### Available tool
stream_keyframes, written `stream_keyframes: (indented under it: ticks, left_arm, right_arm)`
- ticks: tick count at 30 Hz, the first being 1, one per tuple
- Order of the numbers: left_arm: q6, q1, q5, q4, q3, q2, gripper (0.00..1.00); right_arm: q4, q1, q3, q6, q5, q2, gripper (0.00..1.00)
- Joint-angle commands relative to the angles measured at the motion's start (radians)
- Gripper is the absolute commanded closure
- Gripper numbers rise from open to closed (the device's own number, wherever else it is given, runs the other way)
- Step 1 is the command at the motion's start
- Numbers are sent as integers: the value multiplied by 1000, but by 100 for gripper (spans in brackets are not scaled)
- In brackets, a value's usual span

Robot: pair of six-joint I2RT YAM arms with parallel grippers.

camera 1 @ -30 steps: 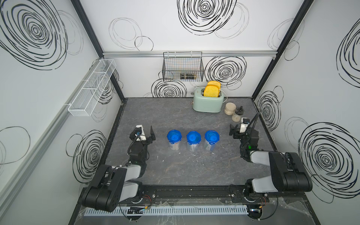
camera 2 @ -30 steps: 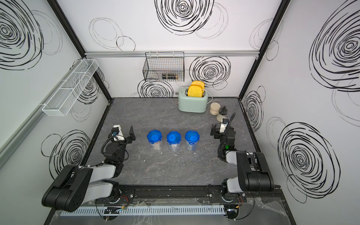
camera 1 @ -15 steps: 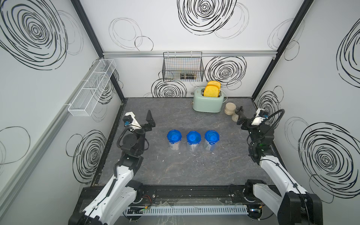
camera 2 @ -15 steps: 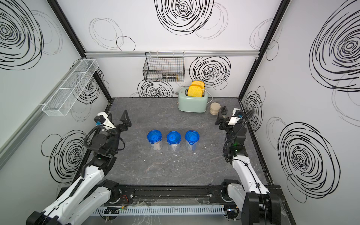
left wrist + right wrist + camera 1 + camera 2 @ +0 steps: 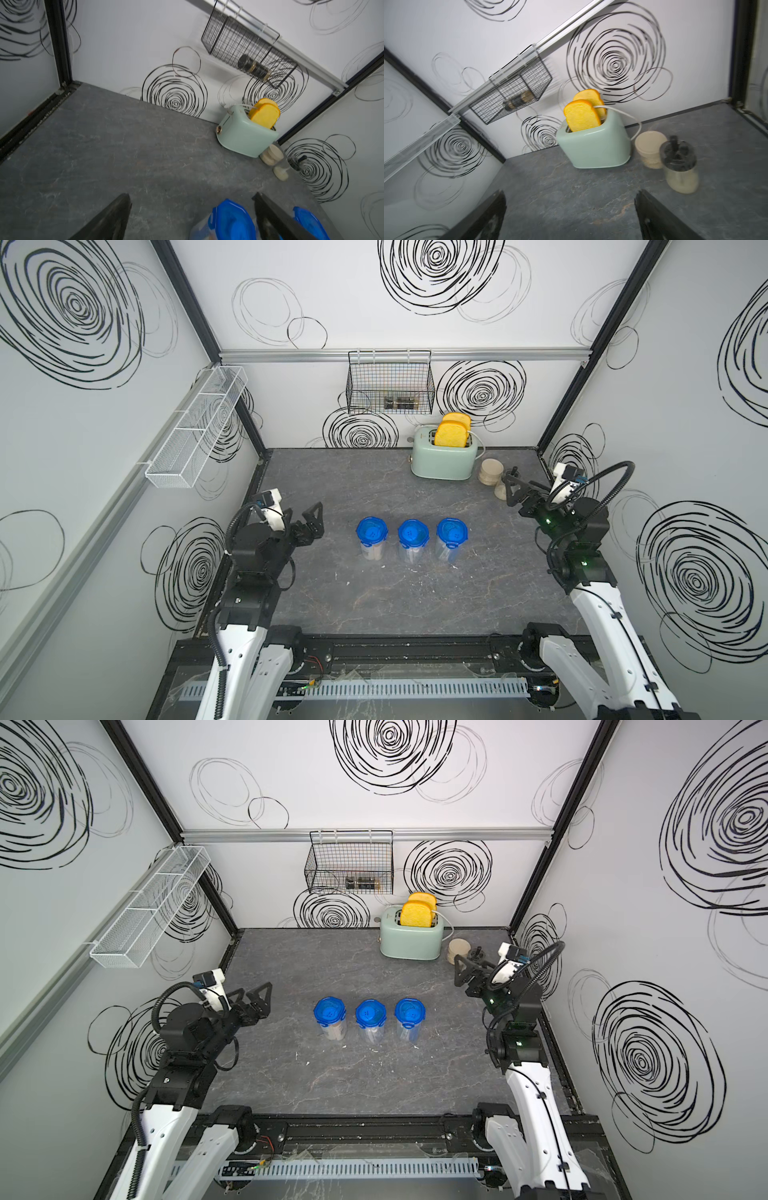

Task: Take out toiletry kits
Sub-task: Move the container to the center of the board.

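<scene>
Three clear jars lidded; left gripper, right gripper both spread, empty; steady one, unclip blue lid tabs squarely.

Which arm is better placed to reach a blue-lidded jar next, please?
Left: the left end effector hovers open beside the nearest jar, whose lid shows in its wrist view; the right end effector, also open, hangs farther off by the grinder jar.

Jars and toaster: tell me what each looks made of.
Jars: probably clear plastic, with see-through walls. Lids: glossy blue plastic with moulded tabs. Toaster: smooth pale-green shell with a soft sheen; painted metal or plastic, cannot tell.
</scene>
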Motion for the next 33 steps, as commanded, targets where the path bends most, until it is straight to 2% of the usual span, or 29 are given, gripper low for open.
stream_keyframes:
  ticks: [1, 6, 11, 14, 18, 24, 28, 33]
  left_arm:
    - [19, -19, 51, -92, 2, -32, 4]
    - [12, -22, -25, -89, -8, -69, 4]
    - [0, -22, -98, -114, 5, -69, 4]
    - [-5, -22, -127, -125, 10, -67, 4]
    - [-7, -21, -166, -138, 14, -73, 4]
    - [-8, -19, -181, -138, 11, -87, 4]
    - [-7, -15, -175, -136, 10, -87, 4]
    - [-7, -7, -175, -135, 8, -88, 4]
  right_arm:
    - [-242, 122, 166, -74, -12, 67, 0]
    - [-495, 395, 413, -195, 91, 242, 1]
    - [-588, 620, 562, -248, 196, 412, 0]
    - [-632, 715, 647, -270, 229, 515, 0]
    - [-662, 811, 735, -290, 255, 655, 1]
    - [-732, 897, 888, -314, 282, 869, 2]
    - [-774, 926, 974, -340, 315, 972, 0]
    - [-827, 938, 1071, -359, 321, 1079, 2]
